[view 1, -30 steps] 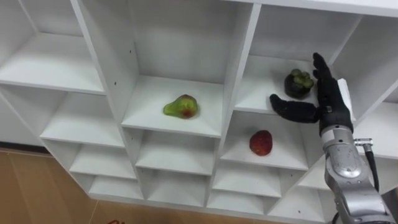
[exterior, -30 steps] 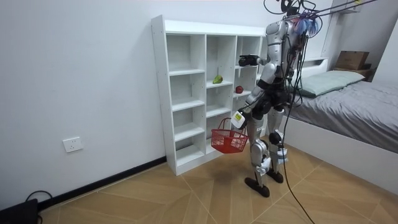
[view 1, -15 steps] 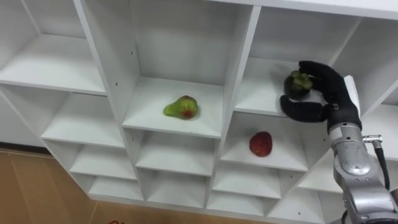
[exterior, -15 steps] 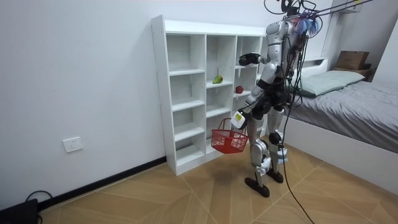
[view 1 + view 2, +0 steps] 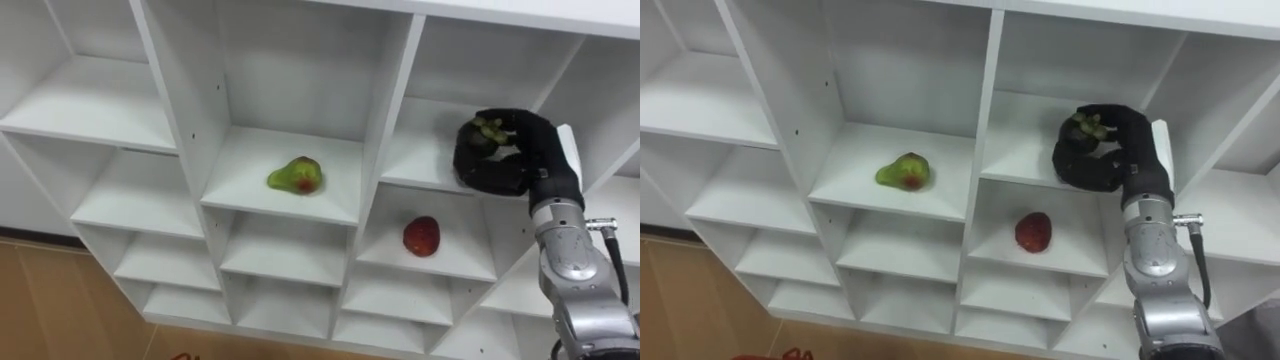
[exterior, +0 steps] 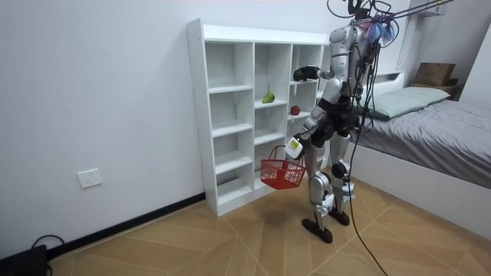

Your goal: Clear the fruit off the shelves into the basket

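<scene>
My right hand (image 5: 535, 150) has closed since half a second ago: a second back it was flat beside the dark mangosteen (image 5: 483, 130), and now the fingers arch over the top of the fruit with the thumb wrapped under its front, clenched round it. The mangosteen is in that grasp in the upper right of the eye views, its green cap peeking out between the fingers, and it is still inside its compartment of the white closet (image 5: 390, 110), at or just above the shelf board.

The other two fruits have not budged. A green fruit with a red blush (image 5: 295, 175) lies near the centre of the frame on the shelf of the middle column. A red fruit (image 5: 422, 236) sits in the compartment directly below the one my hand is in.

In the room view I stand facing the closet's right-hand column, upper right of the frame, right arm raised into the shelf. My left hand (image 6: 294, 148) is down at hip level with a red basket (image 6: 282, 173) hanging from it; I cannot tell its grip at this distance.
</scene>
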{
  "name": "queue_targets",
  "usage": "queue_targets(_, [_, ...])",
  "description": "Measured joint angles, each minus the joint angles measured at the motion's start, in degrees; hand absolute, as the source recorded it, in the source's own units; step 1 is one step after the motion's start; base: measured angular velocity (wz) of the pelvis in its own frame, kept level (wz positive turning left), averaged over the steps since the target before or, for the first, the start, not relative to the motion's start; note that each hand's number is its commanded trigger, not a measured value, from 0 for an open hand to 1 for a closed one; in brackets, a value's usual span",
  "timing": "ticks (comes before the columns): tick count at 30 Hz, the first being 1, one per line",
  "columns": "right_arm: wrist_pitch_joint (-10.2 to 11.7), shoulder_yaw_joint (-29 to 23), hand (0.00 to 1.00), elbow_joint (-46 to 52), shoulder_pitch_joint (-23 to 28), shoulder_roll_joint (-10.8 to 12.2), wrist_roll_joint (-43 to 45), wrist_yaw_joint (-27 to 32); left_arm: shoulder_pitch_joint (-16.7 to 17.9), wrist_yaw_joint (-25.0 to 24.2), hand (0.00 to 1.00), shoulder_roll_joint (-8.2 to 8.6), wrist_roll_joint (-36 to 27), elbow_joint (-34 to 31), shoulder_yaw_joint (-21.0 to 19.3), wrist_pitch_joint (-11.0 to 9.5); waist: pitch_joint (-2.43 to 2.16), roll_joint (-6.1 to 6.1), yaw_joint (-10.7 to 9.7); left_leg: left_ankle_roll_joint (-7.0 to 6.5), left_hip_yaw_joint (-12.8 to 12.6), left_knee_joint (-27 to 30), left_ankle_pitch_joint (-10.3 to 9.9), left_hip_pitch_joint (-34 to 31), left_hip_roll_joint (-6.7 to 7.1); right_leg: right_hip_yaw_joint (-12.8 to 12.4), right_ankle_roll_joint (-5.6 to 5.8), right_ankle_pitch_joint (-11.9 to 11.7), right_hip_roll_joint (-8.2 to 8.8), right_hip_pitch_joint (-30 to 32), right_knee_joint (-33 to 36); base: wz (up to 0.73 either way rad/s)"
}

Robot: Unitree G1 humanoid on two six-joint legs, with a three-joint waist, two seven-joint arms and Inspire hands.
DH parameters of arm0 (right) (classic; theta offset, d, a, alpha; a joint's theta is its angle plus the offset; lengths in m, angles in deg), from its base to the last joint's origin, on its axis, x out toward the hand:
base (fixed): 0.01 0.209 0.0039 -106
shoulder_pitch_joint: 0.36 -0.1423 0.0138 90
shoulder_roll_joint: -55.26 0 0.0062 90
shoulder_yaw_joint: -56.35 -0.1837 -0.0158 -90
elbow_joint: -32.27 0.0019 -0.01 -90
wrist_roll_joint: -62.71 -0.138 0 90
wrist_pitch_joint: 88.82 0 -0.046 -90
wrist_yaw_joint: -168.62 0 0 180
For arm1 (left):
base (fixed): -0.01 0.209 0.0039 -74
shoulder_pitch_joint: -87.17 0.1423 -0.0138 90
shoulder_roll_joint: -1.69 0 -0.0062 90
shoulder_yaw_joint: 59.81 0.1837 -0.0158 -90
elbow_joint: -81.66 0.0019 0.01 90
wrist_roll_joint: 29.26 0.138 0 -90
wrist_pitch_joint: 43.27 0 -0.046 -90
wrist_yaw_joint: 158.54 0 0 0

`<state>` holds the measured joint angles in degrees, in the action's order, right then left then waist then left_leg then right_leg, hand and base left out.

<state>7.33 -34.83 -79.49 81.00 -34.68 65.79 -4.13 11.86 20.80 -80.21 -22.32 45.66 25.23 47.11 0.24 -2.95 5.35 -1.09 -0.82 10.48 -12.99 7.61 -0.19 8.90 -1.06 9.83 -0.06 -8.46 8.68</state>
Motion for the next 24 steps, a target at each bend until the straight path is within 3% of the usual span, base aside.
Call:
queue_targets(9, [0.00,0.31,1.00,0.91,0.00,0.11,1.68,0.06,0.11,0.00,1.00,0.04,-0.04,0.01,0.08,0.03,-0.06,0.34,-0.09,0.00,-0.17,-0.01,0.00,-0.27,0.00,-0.18,0.00,0.00,-0.02,0.32,0.08,0.00])
queue_targets(16, [-0.29,1.29,1.00,2.48,0.18,0.09,2.07,0.07,0.16,0.01,1.00,0.18,-0.13,0.33,0.60,0.05,-0.41,0.97,-0.27,0.00,-0.40,-0.15,0.00,-0.14,-0.03,-0.61,0.00,0.00,-0.07,0.41,0.08,-0.01])
queue_targets(24, [-0.88,4.54,1.00,13.03,3.72,0.28,2.36,-0.97,-0.21,0.00,1.00,0.27,0.03,1.19,0.63,-0.75,-0.46,1.08,-0.43,0.00,-1.01,-0.43,0.02,-0.12,-0.05,-0.93,0.00,0.00,-0.07,0.65,0.07,-0.02])
